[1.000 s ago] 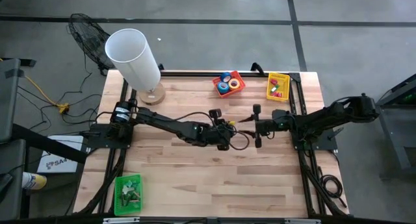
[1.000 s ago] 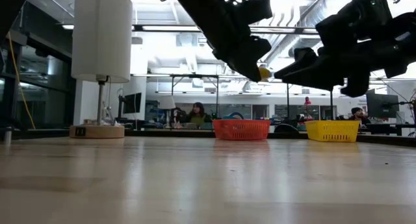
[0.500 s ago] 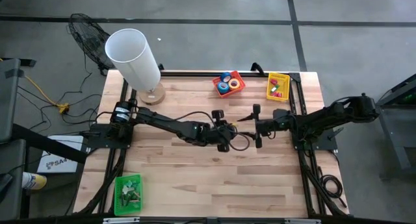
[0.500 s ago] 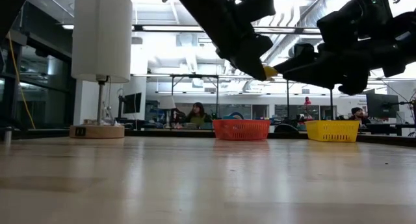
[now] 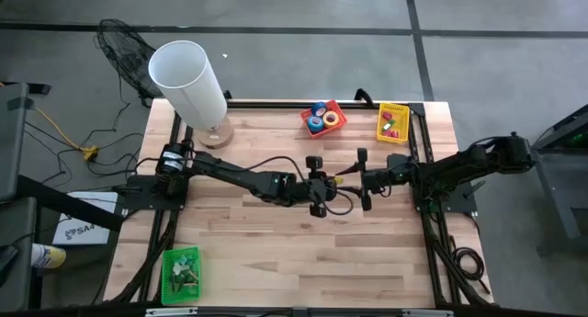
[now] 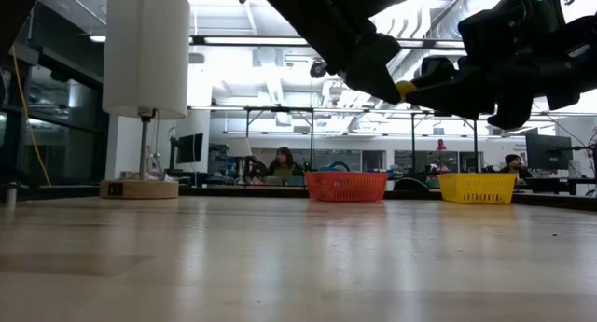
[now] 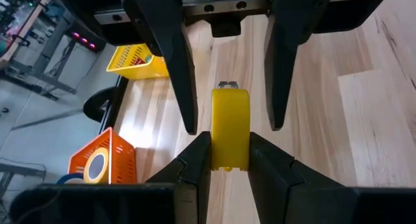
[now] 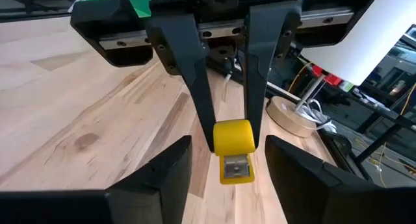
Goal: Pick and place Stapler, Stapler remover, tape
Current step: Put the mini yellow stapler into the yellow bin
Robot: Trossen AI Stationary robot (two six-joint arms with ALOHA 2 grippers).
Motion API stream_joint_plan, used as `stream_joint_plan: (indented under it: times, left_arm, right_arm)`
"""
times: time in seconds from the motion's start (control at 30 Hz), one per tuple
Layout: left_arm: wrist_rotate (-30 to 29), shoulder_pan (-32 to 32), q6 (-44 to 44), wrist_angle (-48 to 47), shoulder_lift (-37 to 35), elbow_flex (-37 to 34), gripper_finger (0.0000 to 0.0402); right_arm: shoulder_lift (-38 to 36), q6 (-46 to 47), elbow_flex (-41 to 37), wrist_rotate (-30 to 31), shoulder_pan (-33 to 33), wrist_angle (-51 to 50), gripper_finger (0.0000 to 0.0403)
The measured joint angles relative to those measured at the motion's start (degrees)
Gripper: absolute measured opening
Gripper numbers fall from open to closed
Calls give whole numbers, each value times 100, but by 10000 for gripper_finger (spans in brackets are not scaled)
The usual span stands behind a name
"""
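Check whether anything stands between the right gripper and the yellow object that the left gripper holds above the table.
Nothing visible does. The left gripper pinches the yellow object at one end, and the right gripper has its open fingers on either side of the free end, with bare gaps on both sides.

The left pincer (image 7: 229, 160) grips a yellow stapler (image 7: 230, 129) edge-on between its dark fingers (image 7: 192, 164). Facing it, the right pincer (image 7: 229, 123) has its two fingers spread either side of the stapler, not touching it. Beyond, on the wooden table (image 7: 364, 120), sit a yellow basket (image 7: 136, 60) and an orange basket (image 7: 99, 160).
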Motion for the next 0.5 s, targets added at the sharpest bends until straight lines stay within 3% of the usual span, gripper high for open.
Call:
stream_joint_plan:
  times: [0.5]
  left_arm:
    - [0, 0, -13, 0, -3, -2, 79]
  right_arm:
    - [0, 19, 0, 0, 0, 57, 89]
